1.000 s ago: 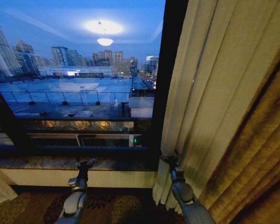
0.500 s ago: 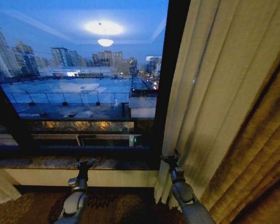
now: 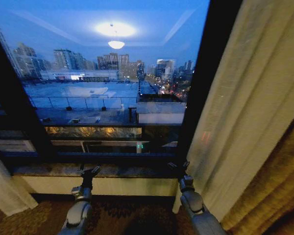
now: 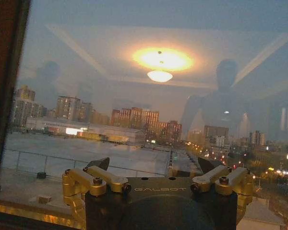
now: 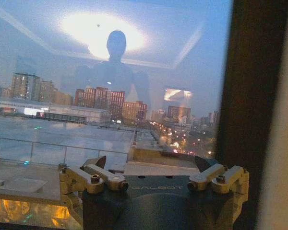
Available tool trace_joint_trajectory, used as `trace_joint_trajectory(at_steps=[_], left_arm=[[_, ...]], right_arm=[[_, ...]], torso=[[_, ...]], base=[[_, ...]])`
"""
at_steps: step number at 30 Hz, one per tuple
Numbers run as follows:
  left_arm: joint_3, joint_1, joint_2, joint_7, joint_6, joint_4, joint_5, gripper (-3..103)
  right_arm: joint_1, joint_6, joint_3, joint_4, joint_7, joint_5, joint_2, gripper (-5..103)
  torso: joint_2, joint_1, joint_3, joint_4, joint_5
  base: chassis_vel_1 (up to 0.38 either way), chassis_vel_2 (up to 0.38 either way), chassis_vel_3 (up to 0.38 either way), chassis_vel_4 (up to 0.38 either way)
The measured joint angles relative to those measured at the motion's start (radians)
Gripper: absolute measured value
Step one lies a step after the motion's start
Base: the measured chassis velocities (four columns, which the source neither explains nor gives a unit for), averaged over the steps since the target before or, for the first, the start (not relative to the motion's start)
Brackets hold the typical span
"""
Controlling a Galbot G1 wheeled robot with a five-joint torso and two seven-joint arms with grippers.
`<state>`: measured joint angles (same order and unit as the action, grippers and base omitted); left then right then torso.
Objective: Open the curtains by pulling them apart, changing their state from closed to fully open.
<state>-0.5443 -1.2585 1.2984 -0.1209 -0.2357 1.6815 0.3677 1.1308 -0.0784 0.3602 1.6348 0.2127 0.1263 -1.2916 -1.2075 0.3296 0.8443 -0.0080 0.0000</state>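
Cream sheer curtains [image 3: 5, 188] hang parted: one panel at the far left edge, the other bunched right of the window [image 3: 108, 93]. Left gripper [image 3: 89, 171] and right gripper [image 3: 179, 165] hover before the sill, fingers wide, holding nothing.

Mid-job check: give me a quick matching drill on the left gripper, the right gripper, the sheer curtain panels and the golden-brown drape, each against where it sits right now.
Things:
1. left gripper
2. right gripper
3. right sheer curtain panel
4. golden-brown drape
5. left sheer curtain panel

Places:
A. far right, outside the sheer panel
B. low at the far left edge
C. open, before the window sill, left of centre
D. open, beside the sheer panel's inner edge
E. right of the dark window frame

Pairs: 1-C, 2-D, 3-E, 4-A, 5-B
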Motion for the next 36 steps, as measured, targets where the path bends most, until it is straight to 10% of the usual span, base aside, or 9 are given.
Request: trace_joint_trajectory(at_steps=[36], left_arm=[[0.0,0.0,0.0,0.0,0.0,0.0,0.0,100]], right_arm=[[0.0,0.0,0.0,0.0,0.0,0.0,0.0,100]], torso=[[0.0,0.0,0.0,0.0,-0.0003]], base=[[0.354,0.352,-0.355,-0.356]])
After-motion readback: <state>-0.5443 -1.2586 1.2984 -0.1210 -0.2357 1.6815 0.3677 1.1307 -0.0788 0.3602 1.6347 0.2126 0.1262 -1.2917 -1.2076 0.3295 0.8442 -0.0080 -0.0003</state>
